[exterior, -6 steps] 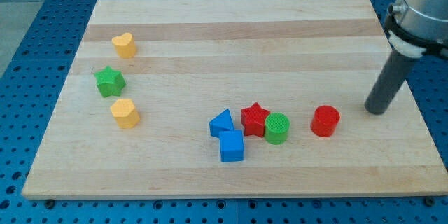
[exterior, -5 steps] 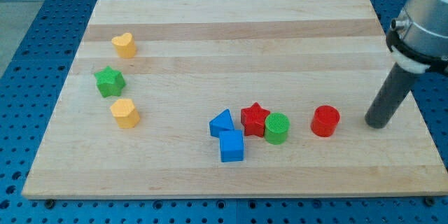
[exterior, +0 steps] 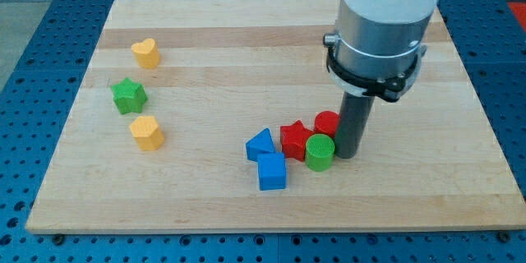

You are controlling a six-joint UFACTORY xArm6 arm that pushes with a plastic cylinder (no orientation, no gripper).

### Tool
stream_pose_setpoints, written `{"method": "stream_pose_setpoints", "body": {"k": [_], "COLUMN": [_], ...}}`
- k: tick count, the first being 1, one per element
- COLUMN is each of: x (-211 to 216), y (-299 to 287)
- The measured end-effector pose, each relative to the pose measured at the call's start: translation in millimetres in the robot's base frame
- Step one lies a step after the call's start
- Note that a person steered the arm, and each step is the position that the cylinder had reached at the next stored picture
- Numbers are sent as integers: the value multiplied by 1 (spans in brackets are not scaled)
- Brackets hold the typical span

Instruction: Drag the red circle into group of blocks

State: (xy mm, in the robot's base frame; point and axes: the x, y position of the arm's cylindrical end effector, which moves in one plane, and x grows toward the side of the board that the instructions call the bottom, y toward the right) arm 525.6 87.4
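Standing upright over the pale wooden board surface [exterior: 246, 41], the end effector is a straight dark rod with no jaws to part or close, and my tip [exterior: 346, 155] rests on the wood at the right edge of the cluster of blocks. It sits just to the view's right of the green cylinder block [exterior: 320, 151] and right beside the red circle block [exterior: 327, 122], close enough that I cannot tell whether it touches either. The red circle block lies at the top right of the cluster, partly hidden behind the rod, pressed against the red star block [exterior: 296, 140] on its left and just above the green cylinder. Further to the view's left of the red star sits the blue triangular block [exterior: 260, 145], and the blue cube block [exterior: 272, 171] lies just below it, so 5 blocks stand packed together near the bottom middle of the surface. Well apart, on the view's left side, 3 more blocks form a loose column: a yellow heart-shaped block [exterior: 145, 52] at the top, a green star block [exterior: 129, 96] below it, and a yellow hexagonal block [exterior: 147, 132] lowest. The arm's wide grey and white body [exterior: 386, 16] rises above the rod.
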Motion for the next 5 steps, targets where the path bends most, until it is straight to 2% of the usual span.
{"method": "stream_pose_setpoints", "body": {"k": [3,5], "x": [0,-35], "y": [20,32]}}
